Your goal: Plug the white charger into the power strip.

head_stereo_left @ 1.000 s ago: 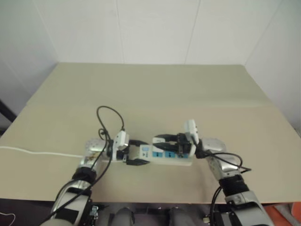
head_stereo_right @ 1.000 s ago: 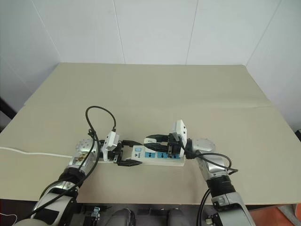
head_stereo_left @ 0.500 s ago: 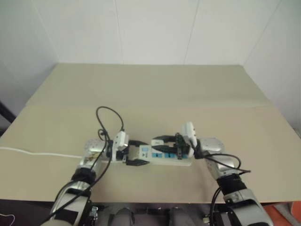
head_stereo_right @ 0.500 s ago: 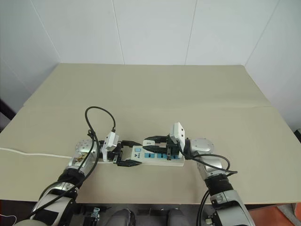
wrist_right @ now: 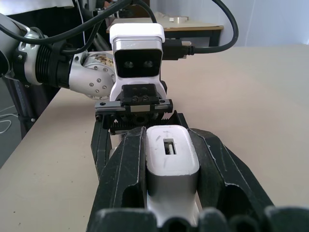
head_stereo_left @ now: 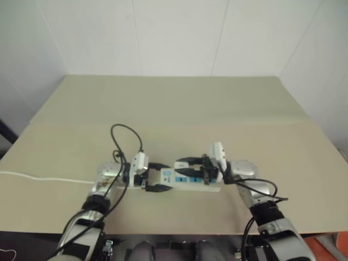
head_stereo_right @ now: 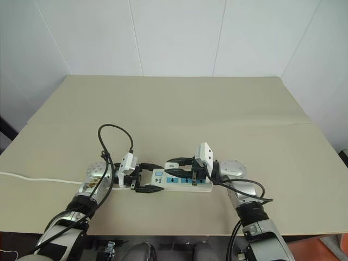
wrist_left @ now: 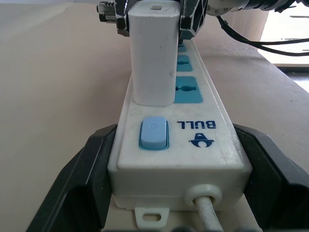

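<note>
Currently the white charger (wrist_left: 152,58) stands seated in the power strip (wrist_left: 186,145); right fingers (wrist_right: 123,179) pinch it, left fingers (wrist_left: 79,174) grip the strip's cord end on the tabletop (head_stereo_left: 179,109).

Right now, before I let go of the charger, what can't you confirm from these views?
- Prongs of the white charger: hidden by its own body, which stands upright on the power strip; how deep it sits is unclear.
- Right gripper contact: its fingers flank the charger; squeeze or sliver of gap cannot be told.
- Head views: too small to show how deep the charger sits.
- Strip's cord: cut off by the left wrist view's edge.
</note>
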